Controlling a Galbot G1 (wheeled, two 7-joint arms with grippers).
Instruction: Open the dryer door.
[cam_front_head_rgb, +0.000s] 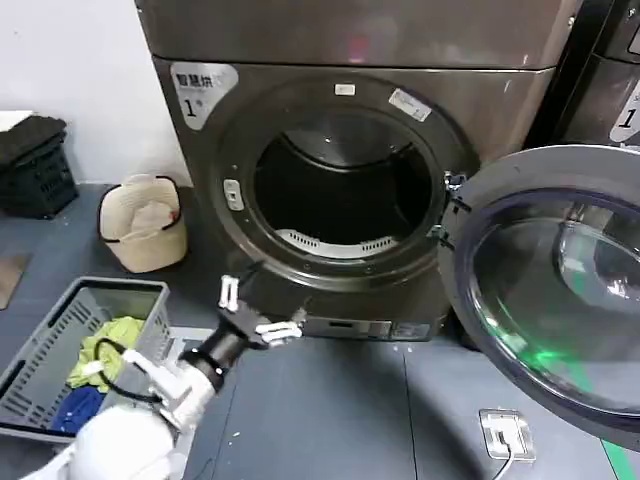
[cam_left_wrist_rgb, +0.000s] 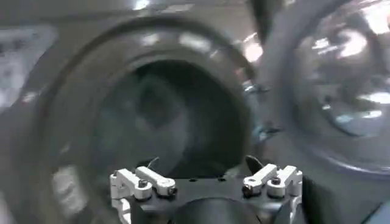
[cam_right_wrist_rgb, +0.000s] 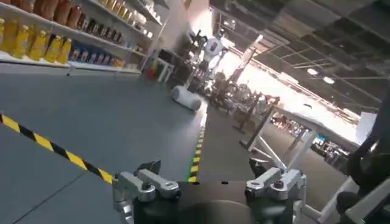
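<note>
The dryer door (cam_front_head_rgb: 560, 300), a chrome-rimmed round door with dark glass, stands swung wide open to the right of the bronze-grey dryer (cam_front_head_rgb: 350, 60), hanging on its hinge beside the dark drum opening (cam_front_head_rgb: 340, 190). In the left wrist view the door (cam_left_wrist_rgb: 341, 79) and the opening (cam_left_wrist_rgb: 164, 115) both show ahead. My left gripper (cam_front_head_rgb: 258, 305) hovers low in front of the machine, below the opening's left side. It is open and holds nothing (cam_left_wrist_rgb: 201, 163). My right gripper (cam_right_wrist_rgb: 204, 165) is open and empty, facing away into the room.
A grey basket (cam_front_head_rgb: 40, 350) of clothes sits on the floor at my left, with a cream hamper (cam_front_head_rgb: 145, 225) and a black crate (cam_front_head_rgb: 35, 165) behind it. A floor socket (cam_front_head_rgb: 505, 432) lies under the open door. A darker second machine (cam_front_head_rgb: 600, 70) stands at the right.
</note>
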